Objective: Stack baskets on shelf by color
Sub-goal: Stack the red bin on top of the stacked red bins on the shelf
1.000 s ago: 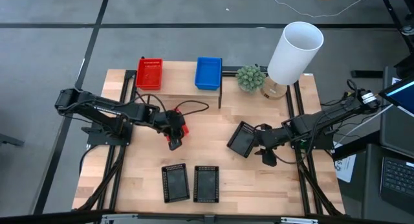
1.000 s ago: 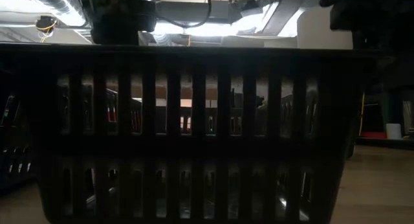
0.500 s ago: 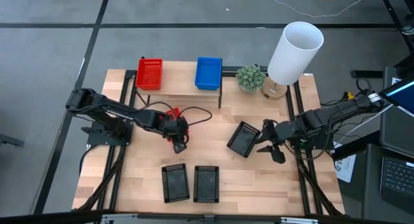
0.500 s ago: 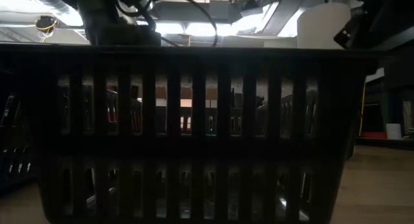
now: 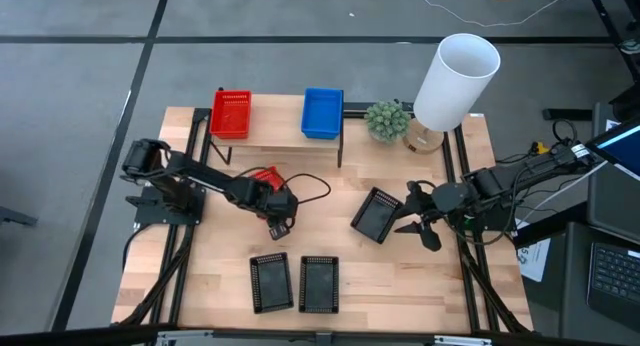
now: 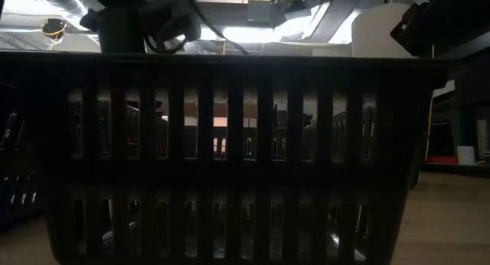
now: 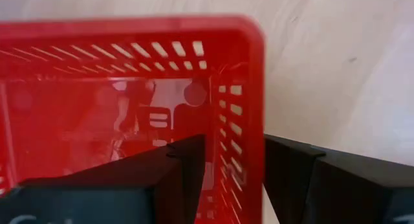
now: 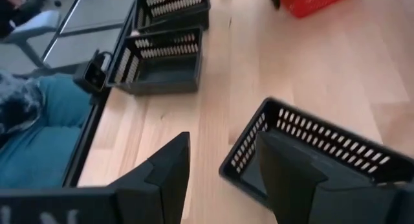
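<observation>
Wooden tabletop (image 5: 340, 256) under both arms: left gripper (image 7: 234, 160) has its fingers straddling the wall of a red basket (image 7: 116, 107), parted, not squeezing it. Right gripper (image 8: 220, 160) is spread just beside a tilted black basket (image 5: 376, 214). Two black baskets (image 5: 294, 283) sit near the front edge; red (image 5: 231, 114) and blue (image 5: 322, 113) on the shelf (image 5: 274, 134).

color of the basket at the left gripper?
Red basket; its side wall sits between the left gripper's open fingers. Clearest in the left wrist view.
</observation>
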You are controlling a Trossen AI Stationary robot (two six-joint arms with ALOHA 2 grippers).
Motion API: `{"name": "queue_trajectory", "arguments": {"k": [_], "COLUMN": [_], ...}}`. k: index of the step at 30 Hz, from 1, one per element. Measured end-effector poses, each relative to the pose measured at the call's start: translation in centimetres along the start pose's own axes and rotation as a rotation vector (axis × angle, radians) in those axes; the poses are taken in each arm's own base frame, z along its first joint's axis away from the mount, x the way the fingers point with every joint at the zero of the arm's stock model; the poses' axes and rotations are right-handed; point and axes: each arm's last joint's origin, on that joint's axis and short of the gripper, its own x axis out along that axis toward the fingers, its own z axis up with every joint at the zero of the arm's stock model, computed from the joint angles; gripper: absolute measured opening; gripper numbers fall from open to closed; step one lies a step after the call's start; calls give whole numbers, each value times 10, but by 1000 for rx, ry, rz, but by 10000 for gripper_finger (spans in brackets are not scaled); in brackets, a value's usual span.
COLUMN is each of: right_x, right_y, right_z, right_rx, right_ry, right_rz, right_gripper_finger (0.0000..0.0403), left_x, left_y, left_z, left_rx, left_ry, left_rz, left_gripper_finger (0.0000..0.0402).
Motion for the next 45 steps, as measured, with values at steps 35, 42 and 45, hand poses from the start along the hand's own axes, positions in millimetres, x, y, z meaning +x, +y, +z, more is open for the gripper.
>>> {"name": "queue_trajectory", "arguments": {"k": [35,42,45], "right_x": [3,3,3], "right_y": [0,0,0], "right_z": [1,1,1], "right_rx": [0,0,3], "right_ry": [-4,-7,-7], "right_rz": [-7,-6,-6], "right_gripper_finger": [174,174,174], "left_x": [-281,-267,-263], "left_y": [120,155,168], "left_z": [39,41,48], "left_rx": [453,397,431], "left_ry": [-156,-58,-61], "left_rz": [426,358,337], "left_gripper_finger": [0,0,0]}}
